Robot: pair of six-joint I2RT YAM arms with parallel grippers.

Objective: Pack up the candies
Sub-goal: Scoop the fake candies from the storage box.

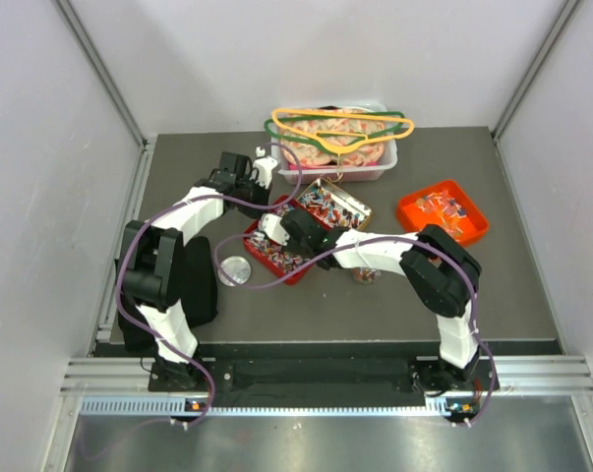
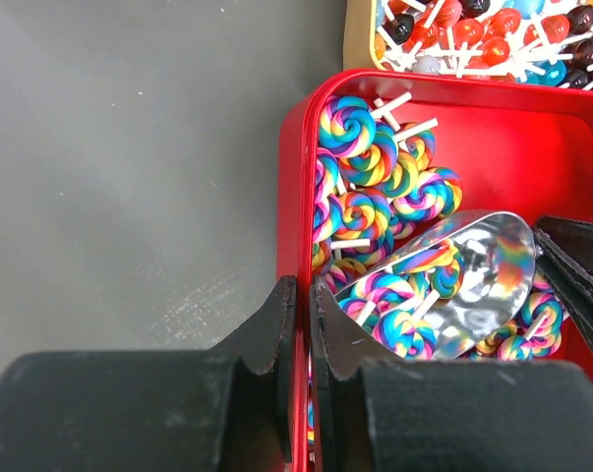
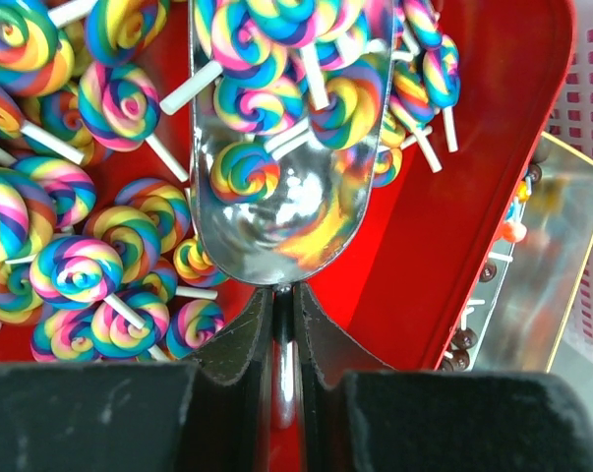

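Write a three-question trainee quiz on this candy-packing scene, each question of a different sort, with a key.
1. True or false: the metal scoop is empty.
2. Multiple choice: what is the left gripper doing? A) it is shut on the wall of the red tin; B) it is hanging open above the table; C) it is holding the scoop.
3. Short answer: which gripper holds the scoop's handle?

Key:
1. False. A few swirl lollipops lie in it.
2. A.
3. The right gripper.
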